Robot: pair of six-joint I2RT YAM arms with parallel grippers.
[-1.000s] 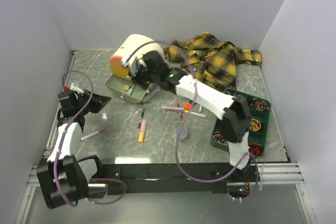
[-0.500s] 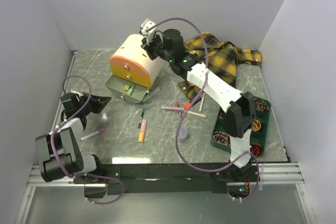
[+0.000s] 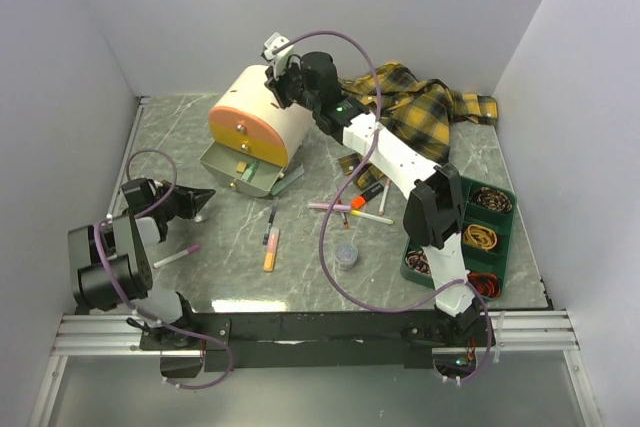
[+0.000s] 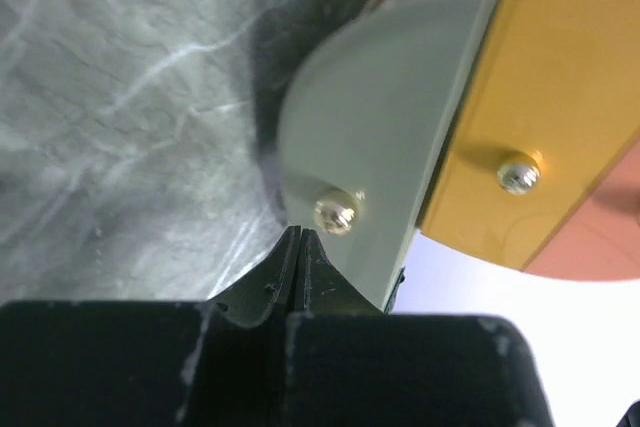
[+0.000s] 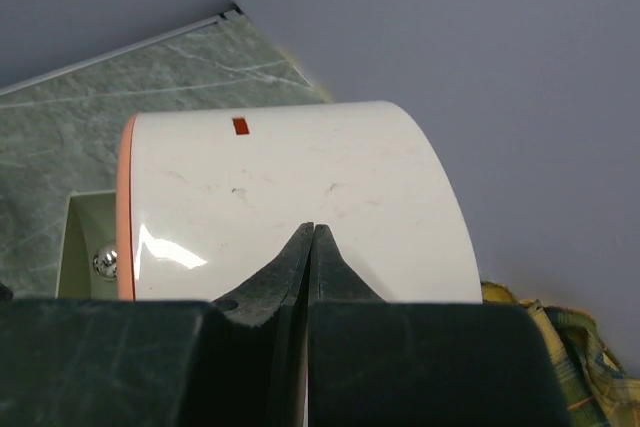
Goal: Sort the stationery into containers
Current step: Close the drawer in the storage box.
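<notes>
Stationery lies loose in the middle of the grey marble table [image 3: 180, 137]. A yellow-and-black plaid shirt [image 3: 420, 112] is heaped at the far right. Left of it stands the cream drawer box [image 3: 255, 117], orange front facing near-left, its lowest drawer [image 3: 240, 169] pulled out. The dark green tray [image 3: 507, 225] sits at the near right edge with coiled rubber bands [image 3: 485, 237] in its compartments.

The right gripper [image 5: 312, 230] hangs over the far top of the drawer box, fingers pressed together on nothing. The left gripper [image 4: 300, 237] is low at the near left, pinched closed and empty, pointing at the open drawer but apart from it.

An orange marker [image 3: 270, 250] and a black pen [image 3: 271, 219] lie in line near the centre. A pink pen [image 3: 328, 207] and a white pen [image 3: 372, 217] lie right of them, and a pink-tipped pen [image 3: 177, 255] lies near the left gripper. The tiny round pot [image 3: 346, 254] stands between the orange marker and the tray.
</notes>
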